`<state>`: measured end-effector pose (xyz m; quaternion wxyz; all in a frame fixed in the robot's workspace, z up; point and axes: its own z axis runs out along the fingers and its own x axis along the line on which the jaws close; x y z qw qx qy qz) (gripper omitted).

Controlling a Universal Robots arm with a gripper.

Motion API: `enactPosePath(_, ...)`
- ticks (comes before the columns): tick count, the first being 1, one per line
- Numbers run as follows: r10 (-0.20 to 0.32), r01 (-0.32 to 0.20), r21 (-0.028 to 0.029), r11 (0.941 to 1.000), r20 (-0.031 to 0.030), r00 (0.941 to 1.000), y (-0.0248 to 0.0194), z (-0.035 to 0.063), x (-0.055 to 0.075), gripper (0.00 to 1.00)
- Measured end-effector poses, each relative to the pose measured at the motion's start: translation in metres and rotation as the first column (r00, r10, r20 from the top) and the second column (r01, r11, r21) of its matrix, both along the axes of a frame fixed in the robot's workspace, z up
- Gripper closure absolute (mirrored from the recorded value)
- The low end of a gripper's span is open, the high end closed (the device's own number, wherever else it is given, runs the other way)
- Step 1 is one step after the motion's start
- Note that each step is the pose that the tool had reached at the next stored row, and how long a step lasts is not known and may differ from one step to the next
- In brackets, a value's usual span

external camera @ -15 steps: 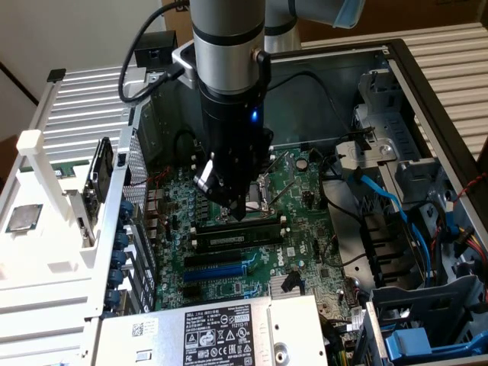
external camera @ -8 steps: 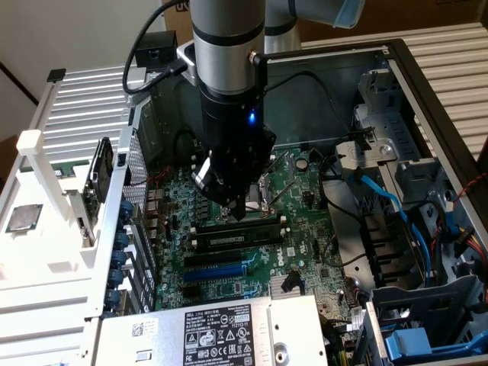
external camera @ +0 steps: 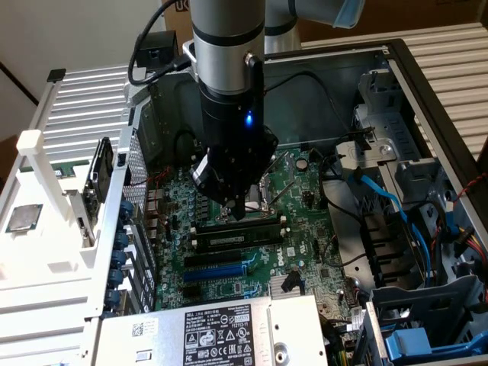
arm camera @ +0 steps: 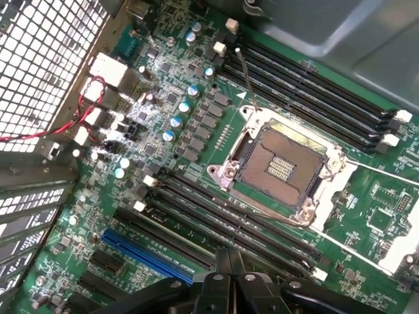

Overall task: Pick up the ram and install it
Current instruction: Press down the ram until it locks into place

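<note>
Hovering low over the motherboard (external camera: 305,206), the gripper (external camera: 238,213) has its fingers (arm camera: 229,265) pinched right together — nothing between them. The tips sit just above the ram (external camera: 232,239), which lies seated in a black slot in front of the open processor socket (arm camera: 281,163) — label side facing out.
</note>
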<state>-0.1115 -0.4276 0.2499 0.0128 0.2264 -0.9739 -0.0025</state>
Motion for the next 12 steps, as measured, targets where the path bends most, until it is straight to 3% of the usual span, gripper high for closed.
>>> enactPosePath(6, -0.082, 0.082, -0.0002, 0.9966, 0.0000, 0.9966, 0.0000, 0.0000, 0.0000, 0.90)
enactPosePath(12, -0.159, 0.159, -0.0010, 0.9872, 0.0002, 0.9872, 0.0000, 0.0000, 0.0000, 0.90)
